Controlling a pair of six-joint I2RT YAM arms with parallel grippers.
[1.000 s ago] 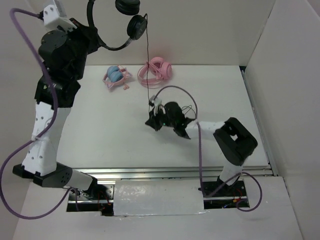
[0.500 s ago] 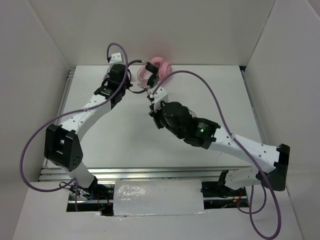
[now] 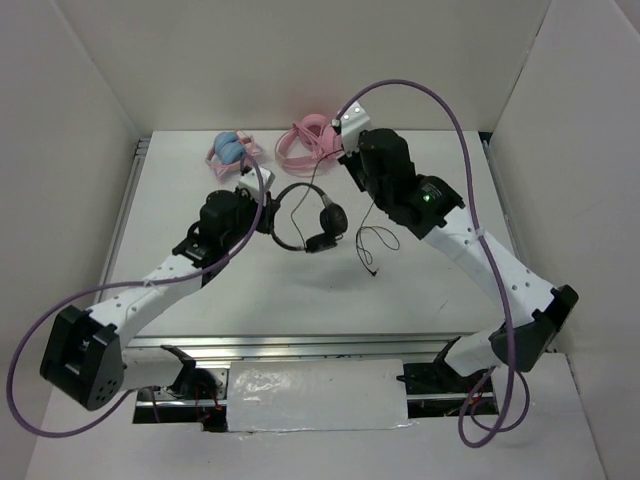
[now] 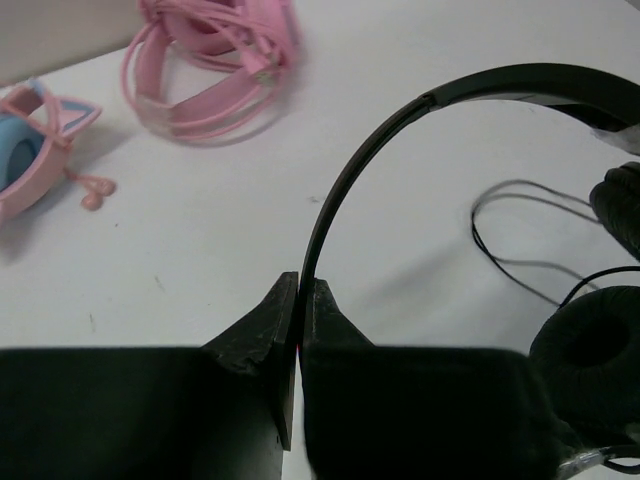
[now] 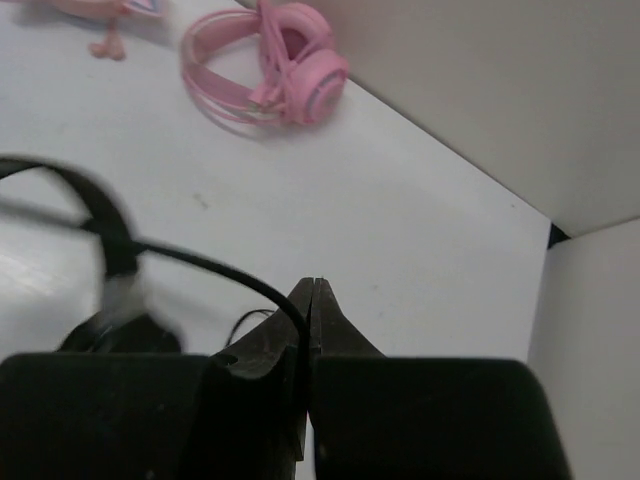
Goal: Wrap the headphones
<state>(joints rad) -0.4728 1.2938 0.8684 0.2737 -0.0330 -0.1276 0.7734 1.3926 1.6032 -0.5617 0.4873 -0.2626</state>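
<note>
The black headphones point(image 3: 303, 216) hang well above the table's middle, with the two earcups point(image 3: 329, 217) to the right. My left gripper point(image 3: 268, 216) is shut on the thin headband point(image 4: 372, 138), with one earcup point(image 4: 590, 352) at the lower right of its view. The thin black cable point(image 3: 372, 240) loops on the table and runs up to my right gripper point(image 3: 345, 152), which is shut on the cable point(image 5: 205, 264) near the back. In the right wrist view the headband point(image 5: 95, 205) is blurred at the left.
All-pink headphones point(image 3: 310, 140) lie at the back centre and also show in both wrist views point(image 4: 215, 60) point(image 5: 268, 60). Pink headphones with blue earcups point(image 3: 230, 150) lie at the back left. White walls enclose the table on three sides.
My left arm has come down from high at the back left and now holds the headphones well above the table's middle. My right gripper has moved to the back, holding the cable.
</note>
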